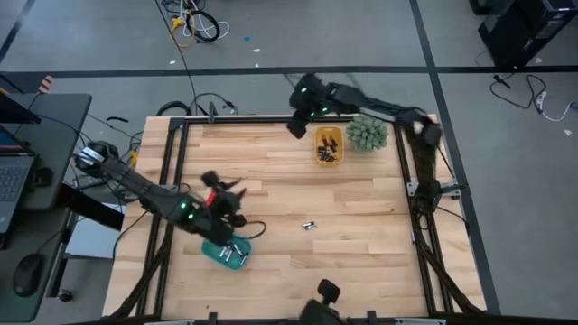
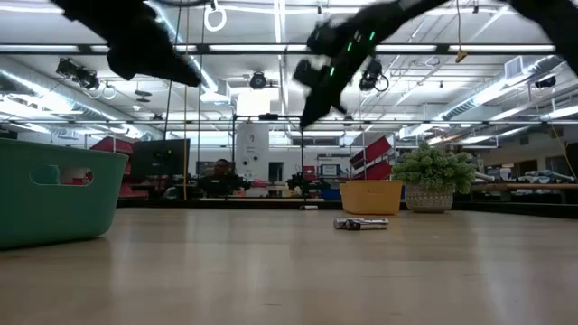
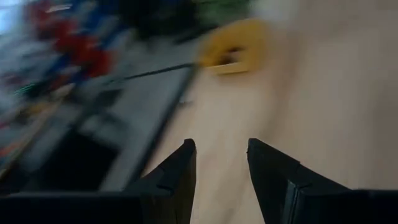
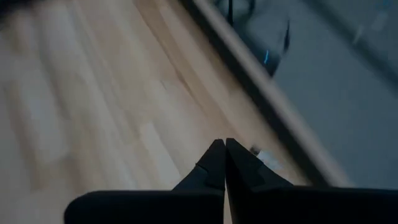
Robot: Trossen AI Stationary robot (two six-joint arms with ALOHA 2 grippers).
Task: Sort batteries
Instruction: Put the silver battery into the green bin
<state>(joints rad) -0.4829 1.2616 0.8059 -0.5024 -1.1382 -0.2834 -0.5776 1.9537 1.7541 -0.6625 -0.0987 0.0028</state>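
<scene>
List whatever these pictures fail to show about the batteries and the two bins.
- Yellow bin contents: high view shows dark bits too small to count; low view, its wall hides them.
- Teal bin contents: high view, partly covered by the left arm; low view, wall and picture edge hide them.
- Loose batteries on the table: count and type too small to tell.
- Left wrist view: motion blur smears the yellow bin.

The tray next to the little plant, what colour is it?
Yellow. The tray shows best in the high view, with dark batteries inside.
</scene>
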